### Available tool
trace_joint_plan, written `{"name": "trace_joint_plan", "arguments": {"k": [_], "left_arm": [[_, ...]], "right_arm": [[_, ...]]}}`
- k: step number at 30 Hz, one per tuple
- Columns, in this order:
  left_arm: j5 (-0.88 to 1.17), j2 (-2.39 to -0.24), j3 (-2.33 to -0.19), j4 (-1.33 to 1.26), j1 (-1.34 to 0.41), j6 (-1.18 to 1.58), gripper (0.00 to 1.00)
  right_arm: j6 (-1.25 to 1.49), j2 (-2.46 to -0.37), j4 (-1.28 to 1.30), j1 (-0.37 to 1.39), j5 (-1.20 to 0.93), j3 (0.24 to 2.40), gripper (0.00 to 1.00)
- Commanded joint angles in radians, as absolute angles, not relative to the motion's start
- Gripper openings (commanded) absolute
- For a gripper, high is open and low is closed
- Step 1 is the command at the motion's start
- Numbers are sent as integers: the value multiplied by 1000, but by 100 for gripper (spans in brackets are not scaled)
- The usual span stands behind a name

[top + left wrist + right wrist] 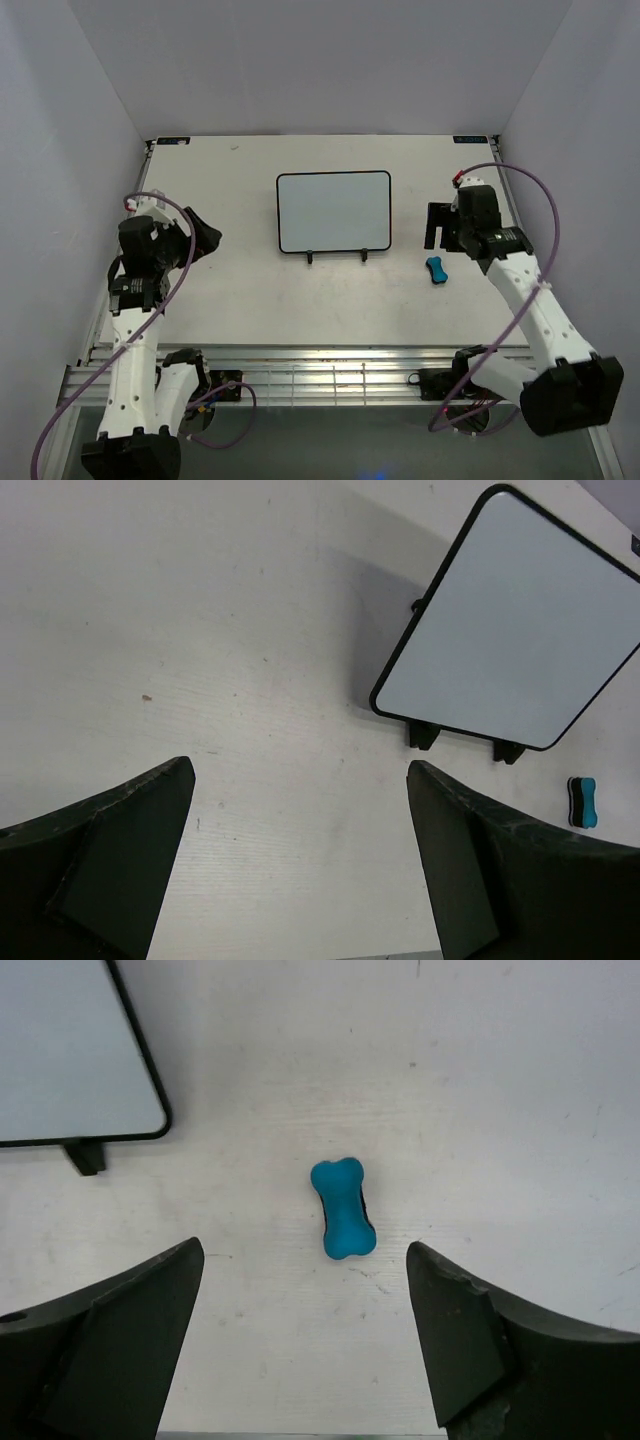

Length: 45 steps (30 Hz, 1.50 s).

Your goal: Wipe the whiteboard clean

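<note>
Blue and bone-shaped, the eraser [343, 1208] lies flat on the worktop [520, 1080], free of everything. It sits off the right lower corner of the whiteboard [333, 210]. The board is propped on its stand [310, 258] at mid-worktop, and its face shows no marks in any view.

The right fingers [470, 1340] are spread wide and hold nothing. Seen from the right wrist, the eraser sits almost centred in the gap between them, a little ahead of the tips. Its long axis runs away from the wrist, slightly tilted, and so crosses the line on which the fingers close. A straight drop and a small reach forward would likely bring the pads onto its narrow waist with little or no turning of the wrist.

The left fingers [110, 860] are also apart and empty. They hang over bare worktop well to the left of the board, with the eraser on the board's far side from them. The right arm is plainly the nearer one for any pick-up.
</note>
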State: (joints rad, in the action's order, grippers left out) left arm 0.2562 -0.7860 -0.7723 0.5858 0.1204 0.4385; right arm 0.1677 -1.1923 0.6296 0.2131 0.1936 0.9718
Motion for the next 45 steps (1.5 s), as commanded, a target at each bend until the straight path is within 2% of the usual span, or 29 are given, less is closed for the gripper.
{"name": "trace_joint_plan", "arguments": {"k": [1, 2, 3, 6, 10, 13, 23, 28, 45], "left_arm": [[247, -735, -937, 627, 104, 354, 98], [197, -738, -974, 667, 94, 339, 98], [174, -739, -1004, 687, 89, 328, 98], [46, -707, -1094, 730, 49, 270, 98], [-103, -597, -1080, 719, -50, 186, 98], [-178, -529, -1069, 715, -87, 161, 98], [-86, -426, -993, 721, -110, 209, 98], [-126, -436, -1019, 723, -112, 201, 98], [-80, -449, -1006, 712, -115, 202, 98]], "right_arm": [[186, -965, 632, 229, 135, 1022, 90], [176, -930, 637, 227, 138, 1037, 99], [164, -879, 650, 227, 147, 1055, 90], [132, -845, 774, 229, 254, 1159, 90], [100, -790, 879, 247, 374, 1207, 90], [84, -695, 881, 256, 327, 1180, 90], [92, -511, 865, 256, 341, 1085, 90], [92, -500, 851, 256, 356, 1072, 90], [91, -525, 839, 255, 347, 1062, 90]]}}
